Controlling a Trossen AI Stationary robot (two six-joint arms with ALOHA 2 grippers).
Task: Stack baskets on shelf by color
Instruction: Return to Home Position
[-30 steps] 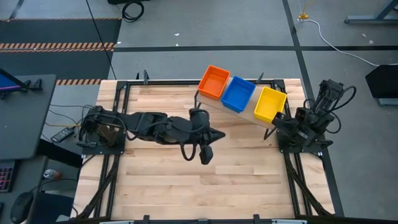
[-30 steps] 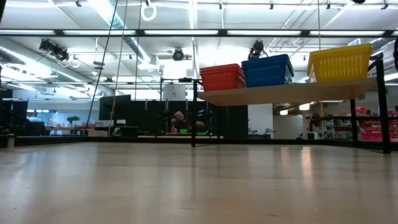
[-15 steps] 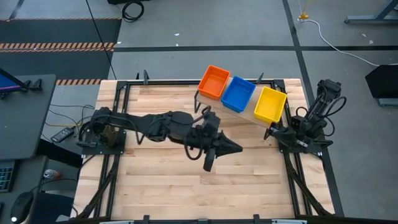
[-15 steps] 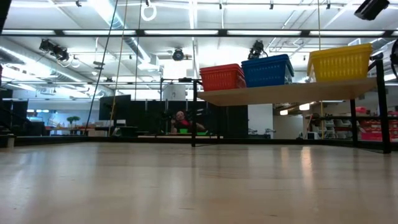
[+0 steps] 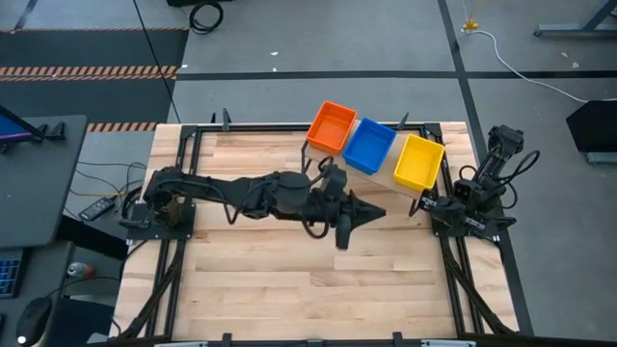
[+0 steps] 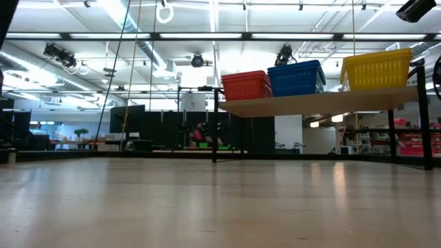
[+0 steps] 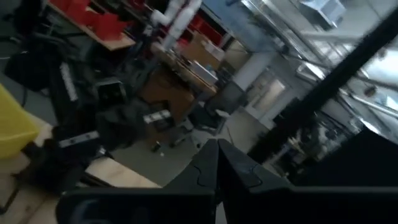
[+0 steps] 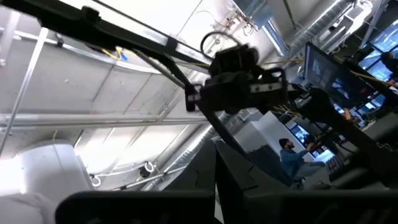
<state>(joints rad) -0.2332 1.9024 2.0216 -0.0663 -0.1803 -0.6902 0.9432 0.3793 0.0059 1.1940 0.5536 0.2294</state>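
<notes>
Three stacks of baskets stand side by side on the shelf (image 5: 384, 179) at the table's far right: orange (image 5: 332, 126), blue (image 5: 370, 146) and yellow (image 5: 418, 162). The low view shows them as stacks, orange (image 6: 245, 85), blue (image 6: 296, 77) and yellow (image 6: 376, 69), resting bottom-down on the plank (image 6: 317, 102). My left gripper (image 5: 379, 212) is shut and holds nothing. It is stretched level over the table's middle, pointing at the right edge just in front of the shelf. My right gripper (image 8: 216, 155) is shut and holds nothing, tilted upward above its base at the right edge.
The shelf's thin black legs (image 6: 215, 131) stand on the slatted tabletop (image 5: 289, 280). My right arm (image 5: 472, 188) is folded by the shelf's yellow end. In the left wrist view the yellow basket (image 7: 12, 124) shows ahead. A person (image 8: 289, 155) sits in the room beyond.
My left gripper has rolled a little, still pointing at the right edge, and has reached farther toward the right edge, nearer the shelf. My right arm has sunk and folded in over its base. The baskets have not moved.
</notes>
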